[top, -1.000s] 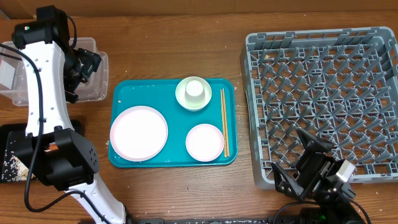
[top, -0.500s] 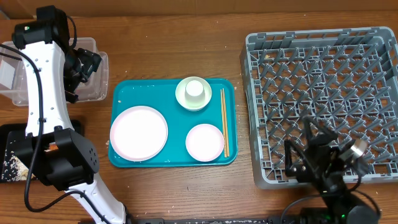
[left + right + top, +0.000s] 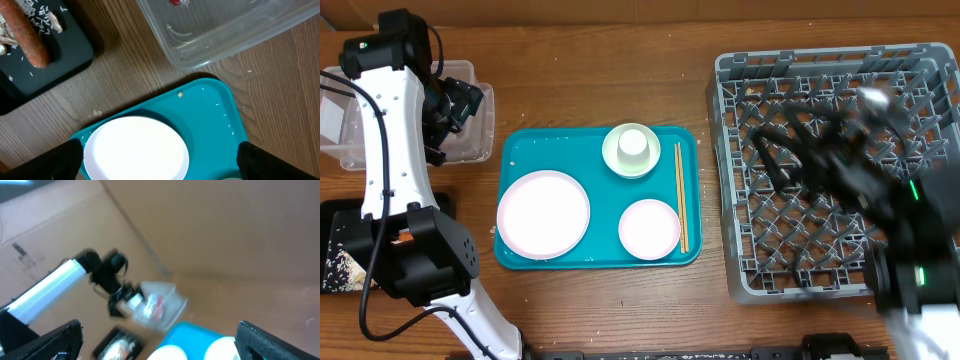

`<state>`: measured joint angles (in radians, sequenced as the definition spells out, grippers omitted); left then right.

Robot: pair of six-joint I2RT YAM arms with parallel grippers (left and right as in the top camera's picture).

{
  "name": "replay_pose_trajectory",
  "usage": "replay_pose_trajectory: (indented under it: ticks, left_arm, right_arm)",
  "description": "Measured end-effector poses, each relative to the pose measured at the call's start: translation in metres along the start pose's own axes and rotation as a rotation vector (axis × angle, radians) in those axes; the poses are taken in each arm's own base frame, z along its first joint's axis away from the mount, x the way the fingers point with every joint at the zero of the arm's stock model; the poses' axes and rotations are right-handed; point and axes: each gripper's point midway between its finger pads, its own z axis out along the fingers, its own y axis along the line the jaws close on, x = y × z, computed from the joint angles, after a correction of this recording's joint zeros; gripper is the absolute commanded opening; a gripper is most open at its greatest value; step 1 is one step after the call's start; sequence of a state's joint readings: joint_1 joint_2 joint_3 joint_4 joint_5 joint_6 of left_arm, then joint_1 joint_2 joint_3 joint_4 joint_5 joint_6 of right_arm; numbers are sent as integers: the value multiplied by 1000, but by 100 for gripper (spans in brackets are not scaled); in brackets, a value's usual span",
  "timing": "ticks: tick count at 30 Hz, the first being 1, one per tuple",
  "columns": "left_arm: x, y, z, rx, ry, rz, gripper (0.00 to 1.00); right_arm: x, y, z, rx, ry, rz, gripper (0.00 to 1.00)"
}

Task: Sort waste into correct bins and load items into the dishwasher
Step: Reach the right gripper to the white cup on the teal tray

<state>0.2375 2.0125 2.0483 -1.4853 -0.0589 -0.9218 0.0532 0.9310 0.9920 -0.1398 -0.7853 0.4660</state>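
Note:
A large plate [image 3: 543,212], a smaller plate [image 3: 649,228], a bowl with a small cup in it [image 3: 632,150] and chopsticks [image 3: 681,195] lie on the teal tray [image 3: 520,150]. The grey rack [image 3: 730,70] stands at the right. My left gripper [image 3: 460,102] hangs open and empty beside the clear tub [image 3: 470,152]. In the left wrist view it [image 3: 160,162] is above the large plate [image 3: 135,150]. The sausage [image 3: 30,40] lies among crumbs on the black tray [image 3: 60,65]. A red wrapper [image 3: 175,2] is in the clear tub [image 3: 225,35]. My right gripper [image 3: 782,150], blurred, is open over the rack.
The black tray [image 3: 340,215] sits at the front left edge, under the left arm. The right wrist view is blurred; it shows the left arm [image 3: 55,282], the clear tub [image 3: 155,305], the black tray [image 3: 117,345] and the teal tray [image 3: 185,330].
My right arm has swung up from the table's front right corner to over the rack, and is blurred by motion. The left arm and the dishes have not moved.

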Motion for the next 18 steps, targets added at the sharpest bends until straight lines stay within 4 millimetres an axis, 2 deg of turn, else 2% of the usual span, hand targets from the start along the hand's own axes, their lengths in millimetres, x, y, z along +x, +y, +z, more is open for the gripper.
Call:
replay_pose_trajectory:
  ticks: [2, 6, 11, 14, 18]
  left_arm:
    - [0, 0, 0, 0, 0, 0, 100]
    - [0, 0, 0, -1, 0, 0, 100]
    - [0, 0, 0, 0, 0, 0, 100]
    - [0, 0, 0, -1, 0, 0, 100]
    - [0, 0, 0, 0, 0, 0, 100]
  right_arm:
    - [12, -12, 30, 4, 113, 47, 100]
    - [59, -40, 95, 82, 325, 122, 100]
    - [122, -62, 162, 205, 484, 38, 100]
    - [154, -77, 185, 276, 538, -17, 100]
    - [192, -109, 203, 358, 588, -45, 100]
